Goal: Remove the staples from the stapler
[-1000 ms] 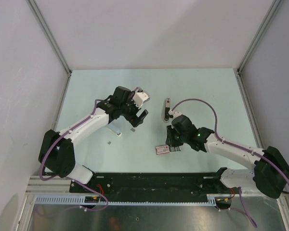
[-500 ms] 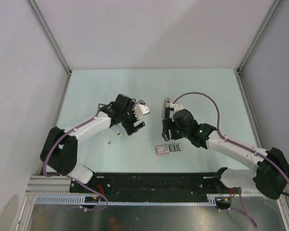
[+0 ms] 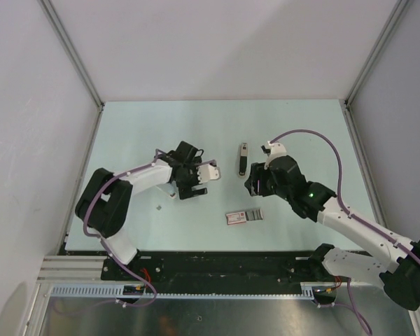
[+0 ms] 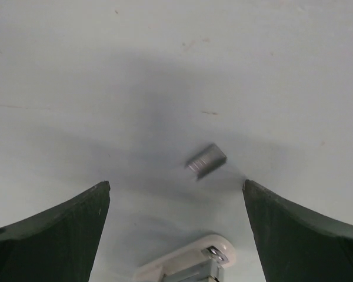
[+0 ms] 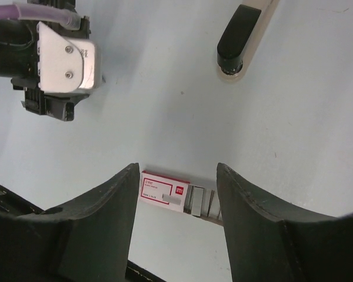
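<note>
Nearest me, the red-and-white staple box point(image 3: 242, 217) lies flat on the table, untouched. Just beyond it my right gripper point(image 5: 176, 170) hangs with jaws partly apart and empty, which I judge to be a still wait after rising away from the box, with the stapler point(image 3: 243, 159) lying apparently closed farther out. To the left, my left gripper point(image 4: 176, 185) stands fully wide, holding nothing, over a short strip of staples point(image 4: 206, 160) loose on the table.

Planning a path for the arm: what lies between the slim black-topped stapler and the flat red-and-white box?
Nothing: the right wrist view shows only bare pale table between the slim black-topped stapler and the flat red-and-white box.
</note>
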Robot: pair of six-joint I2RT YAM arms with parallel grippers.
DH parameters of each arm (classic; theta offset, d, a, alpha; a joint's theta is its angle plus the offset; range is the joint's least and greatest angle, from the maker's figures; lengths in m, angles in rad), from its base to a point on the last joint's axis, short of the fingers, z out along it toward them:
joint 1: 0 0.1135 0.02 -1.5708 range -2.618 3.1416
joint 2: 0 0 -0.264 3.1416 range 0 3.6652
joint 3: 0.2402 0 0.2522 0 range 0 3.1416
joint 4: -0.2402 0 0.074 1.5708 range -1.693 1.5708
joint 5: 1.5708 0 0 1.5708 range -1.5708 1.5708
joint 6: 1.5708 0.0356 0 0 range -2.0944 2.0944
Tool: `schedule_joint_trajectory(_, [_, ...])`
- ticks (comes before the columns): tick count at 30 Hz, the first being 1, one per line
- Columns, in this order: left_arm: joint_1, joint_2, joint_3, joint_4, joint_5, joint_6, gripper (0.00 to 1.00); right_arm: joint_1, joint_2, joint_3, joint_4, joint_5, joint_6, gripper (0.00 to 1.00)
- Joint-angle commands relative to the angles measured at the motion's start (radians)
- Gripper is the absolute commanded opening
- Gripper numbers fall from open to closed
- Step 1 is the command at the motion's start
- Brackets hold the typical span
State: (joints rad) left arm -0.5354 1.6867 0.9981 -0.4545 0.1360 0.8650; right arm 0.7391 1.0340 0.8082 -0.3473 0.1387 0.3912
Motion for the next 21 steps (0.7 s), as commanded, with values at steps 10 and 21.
schedule_joint_trajectory(10, [-0.011, 0.101, 0.131, 0.024, -0.005, -0.009, 0.99, -0.013, -0.015, -0.007, 0.009, -0.02, 0.006, 0.57])
schedule_joint_trajectory(21, [-0.015, 0.141, 0.157, 0.027, -0.017, -0.032, 0.98, -0.025, 0.004, -0.01, 0.023, -0.049, 0.007, 0.5])
